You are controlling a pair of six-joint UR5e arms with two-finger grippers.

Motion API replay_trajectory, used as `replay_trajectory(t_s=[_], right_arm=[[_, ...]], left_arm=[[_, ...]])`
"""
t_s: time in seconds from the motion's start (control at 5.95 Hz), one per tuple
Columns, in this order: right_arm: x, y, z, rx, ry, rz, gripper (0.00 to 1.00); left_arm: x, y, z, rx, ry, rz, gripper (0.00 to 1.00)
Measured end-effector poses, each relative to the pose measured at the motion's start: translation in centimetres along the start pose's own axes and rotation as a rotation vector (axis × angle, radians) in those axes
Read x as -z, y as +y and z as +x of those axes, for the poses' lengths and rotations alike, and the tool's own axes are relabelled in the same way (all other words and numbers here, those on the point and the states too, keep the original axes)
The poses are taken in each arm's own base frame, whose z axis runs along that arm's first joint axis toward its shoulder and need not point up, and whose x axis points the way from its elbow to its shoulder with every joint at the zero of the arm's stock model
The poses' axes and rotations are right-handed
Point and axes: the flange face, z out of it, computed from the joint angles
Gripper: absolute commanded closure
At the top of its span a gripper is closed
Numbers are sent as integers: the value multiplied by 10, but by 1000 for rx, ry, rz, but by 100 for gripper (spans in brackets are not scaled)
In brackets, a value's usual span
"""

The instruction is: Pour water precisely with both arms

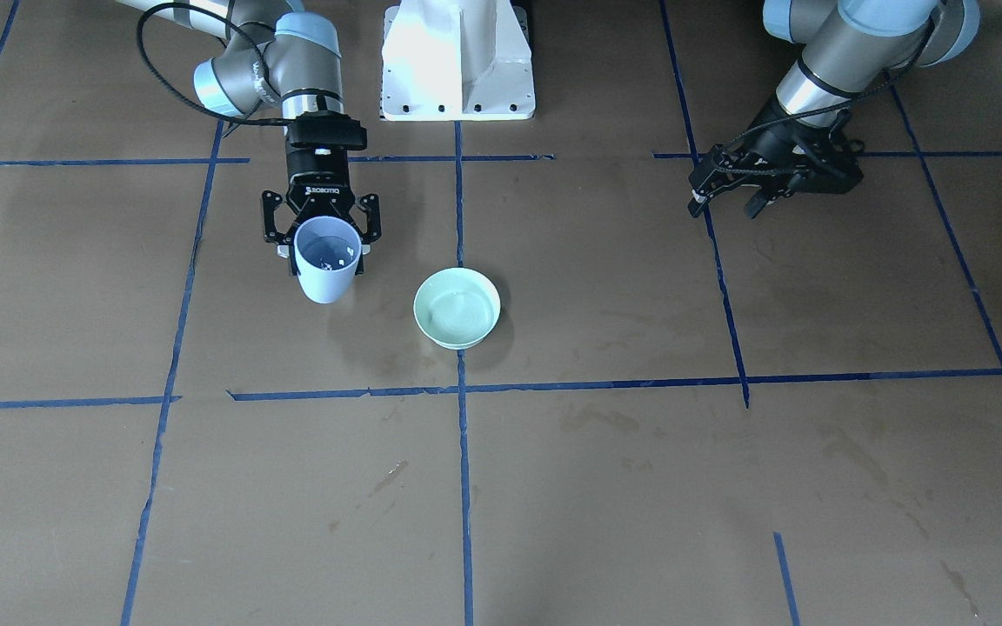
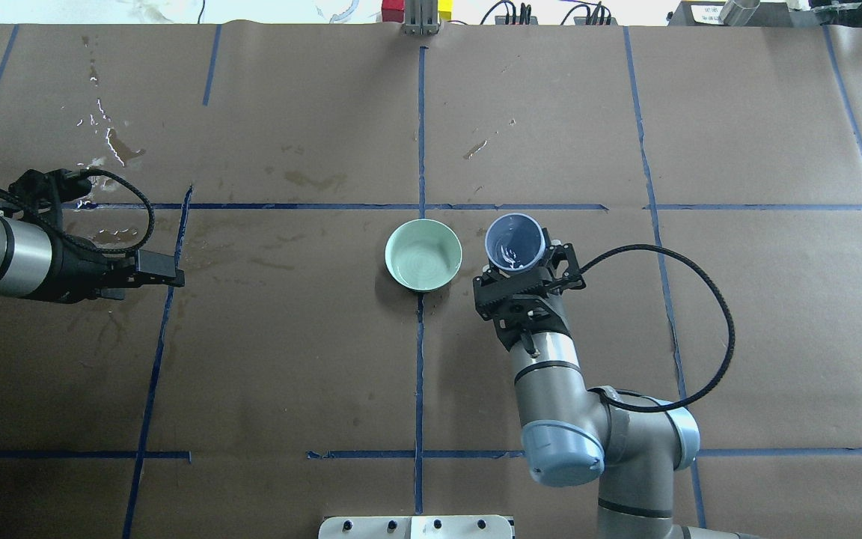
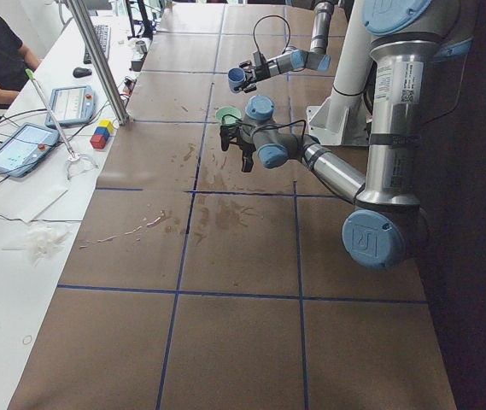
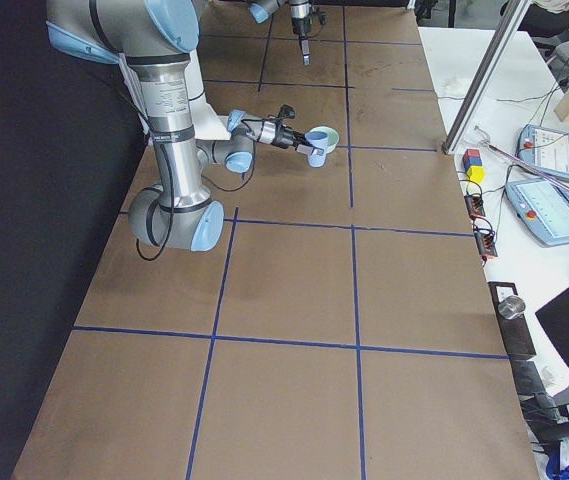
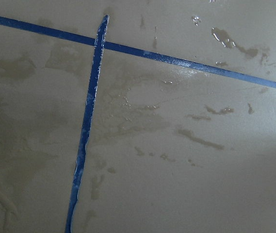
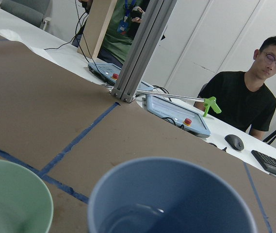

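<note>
My right gripper [image 1: 324,252] [image 2: 524,260] is shut on a blue cup [image 1: 327,261] [image 2: 515,242], which it holds roughly upright above the table. Water glints inside the cup [image 6: 169,199]. Just beside it, toward the table's middle, a pale green bowl [image 1: 457,307] [image 2: 423,254] [image 6: 9,199] rests on the brown paper; its inside looks wet. Far off to the other side, my left gripper [image 1: 725,207] [image 2: 169,273] hovers well above the table, open and with nothing in it. Its wrist view shows only wet paper and blue tape [image 5: 87,126].
The white pedestal base [image 1: 457,69] stands behind the bowl. Water spills [image 2: 109,142] mark the paper near the left arm. An aluminium post [image 6: 142,48], tablets [image 3: 20,145] and a seated person [image 6: 247,102] are beyond the table's far edge.
</note>
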Motion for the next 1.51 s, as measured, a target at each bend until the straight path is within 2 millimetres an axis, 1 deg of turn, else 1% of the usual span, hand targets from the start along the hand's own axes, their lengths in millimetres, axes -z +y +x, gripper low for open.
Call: replay_trajectory(t_s=[0.17, 0.67, 1.18, 1.51], right_arm=[[-4, -14, -14, 58, 26, -24, 76], [-27, -18, -34, 210, 96, -98, 81], [-33, -20, -48, 408, 140, -153, 83], [-34, -29, -59, 513, 152, -161, 83]], left_arm=[[1, 0, 1, -1, 3, 1, 0], [5, 1, 4, -4, 10, 5, 0], [8, 2, 6, -6, 15, 7, 0], [12, 4, 5, -5, 17, 8, 0]])
